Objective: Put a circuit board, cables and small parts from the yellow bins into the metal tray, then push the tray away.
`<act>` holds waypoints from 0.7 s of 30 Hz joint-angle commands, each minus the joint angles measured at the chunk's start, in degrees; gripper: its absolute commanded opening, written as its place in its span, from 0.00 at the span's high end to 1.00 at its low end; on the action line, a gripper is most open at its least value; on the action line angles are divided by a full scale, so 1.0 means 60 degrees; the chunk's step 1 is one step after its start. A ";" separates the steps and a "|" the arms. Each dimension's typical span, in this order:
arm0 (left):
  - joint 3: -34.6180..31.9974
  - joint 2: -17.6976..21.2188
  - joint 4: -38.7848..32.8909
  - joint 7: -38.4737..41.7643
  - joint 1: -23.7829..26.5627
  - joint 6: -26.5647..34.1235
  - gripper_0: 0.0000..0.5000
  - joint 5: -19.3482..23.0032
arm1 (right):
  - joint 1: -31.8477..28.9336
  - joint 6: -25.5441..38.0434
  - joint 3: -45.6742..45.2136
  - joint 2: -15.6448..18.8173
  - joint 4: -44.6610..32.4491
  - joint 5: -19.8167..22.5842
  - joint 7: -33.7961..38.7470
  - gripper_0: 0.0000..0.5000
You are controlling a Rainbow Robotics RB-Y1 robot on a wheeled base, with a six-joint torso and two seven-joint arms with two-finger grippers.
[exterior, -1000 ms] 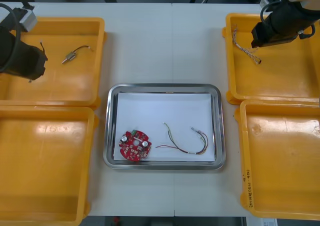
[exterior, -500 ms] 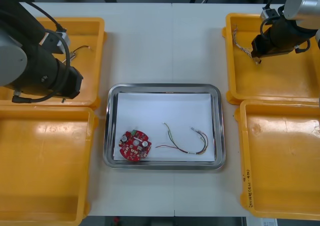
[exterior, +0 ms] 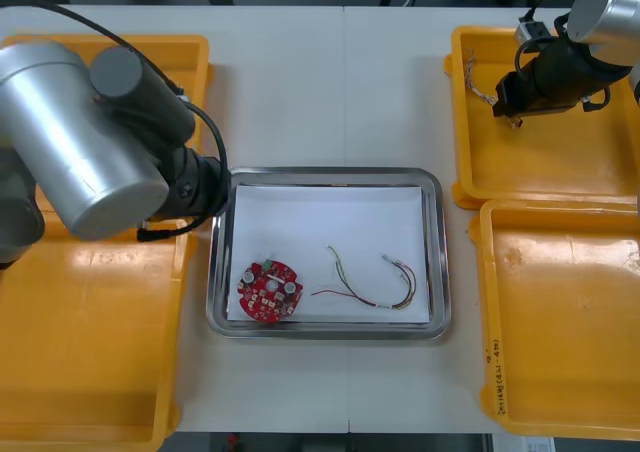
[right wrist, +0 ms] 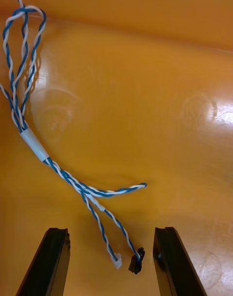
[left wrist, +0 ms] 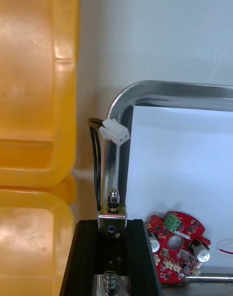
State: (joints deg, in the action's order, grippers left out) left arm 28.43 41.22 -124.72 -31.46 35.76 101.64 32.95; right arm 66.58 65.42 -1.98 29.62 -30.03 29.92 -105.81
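Left jaws pinch small metal part (left wrist: 112, 213) (by tray (left wrist: 121, 100)); right jaws spread astride cable (right wrist: 34, 145).

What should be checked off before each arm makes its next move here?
1. Hold of the left gripper on the small metal part: ok, shut on it.
2. Part over the white inside of the metal tray: not ok; it hangs above the left rim.
3. Bare room in the tray beside the circuit board and red and yellow cable: ok.
4. Opening of the right gripper in the far right yellow bin: ok, open.
5. Ends of the blue and white cable between its fingers: ok.
6. Fingers low enough to pinch: cannot tell.
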 commanded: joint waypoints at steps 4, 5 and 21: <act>0.1165 -0.0367 0.0030 0.0131 0.0398 -0.0710 1.00 -0.0644 | -0.0022 -0.0240 0.0461 -0.0015 -0.0121 0.0097 -0.0412 0.00; 0.1326 -0.0396 0.0162 0.0161 0.0413 -0.0871 1.00 -0.0717 | -0.0037 -0.0240 0.0534 0.0000 -0.0121 0.0097 -0.0441 0.00; 0.2541 -0.0850 0.2330 0.0498 0.0969 -0.2936 1.00 -0.1142 | -0.0286 -0.0035 0.0696 0.0000 -0.0121 0.0141 -0.0470 0.00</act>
State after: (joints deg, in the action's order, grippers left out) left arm 42.31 37.63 -111.79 -31.50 38.98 86.32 26.92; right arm 65.51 65.12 1.25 29.62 -30.04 30.24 -105.91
